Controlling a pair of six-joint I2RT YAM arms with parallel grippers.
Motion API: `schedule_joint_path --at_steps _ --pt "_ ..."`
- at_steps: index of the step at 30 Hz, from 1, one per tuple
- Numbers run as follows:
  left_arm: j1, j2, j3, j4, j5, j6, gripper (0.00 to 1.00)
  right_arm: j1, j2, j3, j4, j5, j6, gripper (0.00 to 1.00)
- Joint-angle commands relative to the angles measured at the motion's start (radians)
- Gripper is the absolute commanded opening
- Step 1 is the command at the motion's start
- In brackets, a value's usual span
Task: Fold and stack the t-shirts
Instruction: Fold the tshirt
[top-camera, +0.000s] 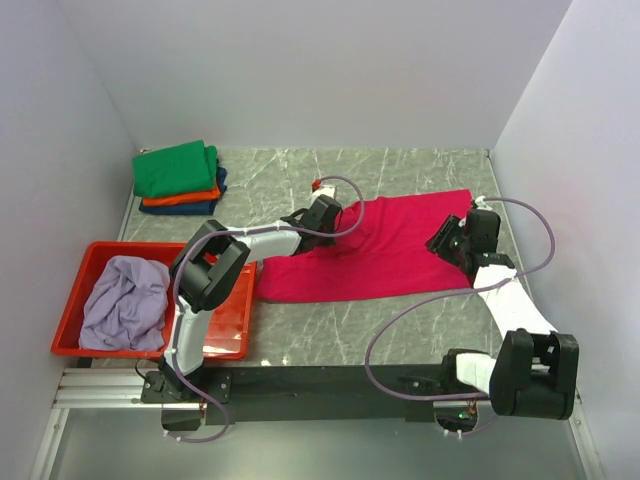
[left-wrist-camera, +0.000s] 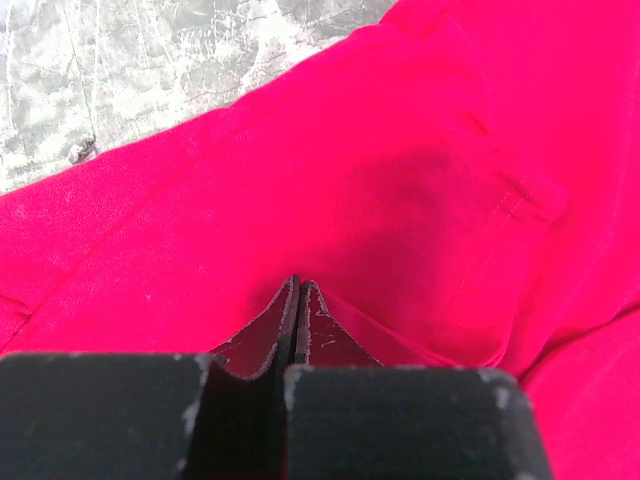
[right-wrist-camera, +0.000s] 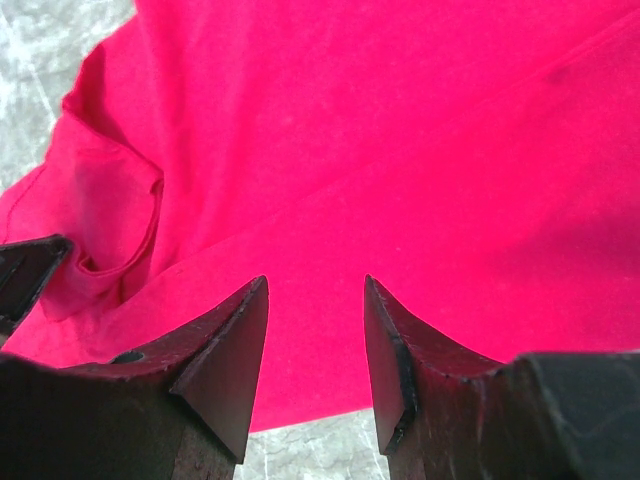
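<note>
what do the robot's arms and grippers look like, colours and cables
The left arm and right arm have white links between bulky black joint housings. A thin mauve cable loops loosely along each. The left gripper and right gripper have black, wedge-shaped fingers with scuffed, pale edges.

The crimson shirt (top-camera: 385, 250) is glowing a plain, hot pink-red, and the worktop (top-camera: 400, 165) is showing grey-green marble with pale veining. The green shirt (top-camera: 175, 168) is looking vivid, the orange shirt (top-camera: 180, 198) bright, the blue shirt (top-camera: 190, 209) running dark navy. The lavender shirt (top-camera: 125, 300) is reading pale against the red tray (top-camera: 232, 332). The left hand (left-wrist-camera: 297, 290) and right hand (right-wrist-camera: 315, 290) are showing black, the walls (top-camera: 300, 70) reading off-white.
</note>
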Motion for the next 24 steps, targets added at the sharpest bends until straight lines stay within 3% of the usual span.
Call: schedule_joint_path --at_steps 1,7,13,24 --pt "-0.007 -0.07 0.001 0.033 0.006 0.003 0.0 0.007 0.014 0.086 -0.016 0.05 -0.022 0.5" --pt "-0.005 -0.171 -0.068 0.059 -0.006 0.006 0.0 0.007 0.115 0.305 -0.131 0.228 -0.023 0.51" --pt "-0.001 -0.243 -0.149 0.102 0.0 -0.006 0.0 -0.009 0.37 0.583 -0.243 0.34 -0.031 0.51" --pt "0.001 -0.302 -0.238 0.168 0.06 -0.029 0.0 -0.111 0.884 1.054 -0.377 0.334 -0.016 0.51"
